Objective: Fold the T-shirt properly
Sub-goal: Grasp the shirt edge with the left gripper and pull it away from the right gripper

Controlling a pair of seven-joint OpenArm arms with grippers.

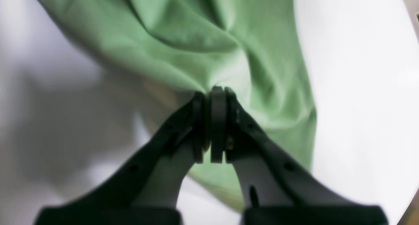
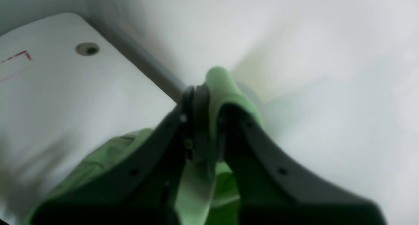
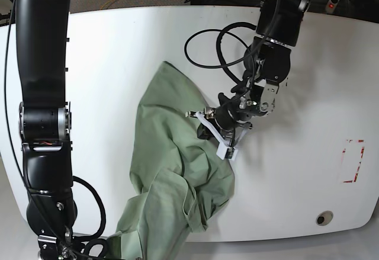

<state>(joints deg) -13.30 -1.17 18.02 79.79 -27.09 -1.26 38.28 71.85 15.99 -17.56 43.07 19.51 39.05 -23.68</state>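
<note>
The pale green T-shirt [image 3: 172,153] lies crumpled on the white table [image 3: 118,47], stretching from the middle down to the front-left edge. My left gripper [image 3: 205,128] grips the shirt's right edge. Up close, this left gripper [image 1: 214,91] is shut on a pinch of T-shirt [image 1: 183,38] fabric, with creases radiating from the grip. My right gripper [image 2: 207,93] is shut on a rolled fold of the T-shirt [image 2: 218,79], lifted off the table. In the base view the right arm [image 3: 44,130] runs down to the bottom-left corner, where its gripper is mostly cut off.
A black cable loop [image 3: 207,47] hangs from the left arm. A red-marked rectangle [image 3: 353,160] and a round hole [image 3: 323,218] sit at the table's right. The right wrist view shows that hole [image 2: 87,49] and a red mark [image 2: 17,56].
</note>
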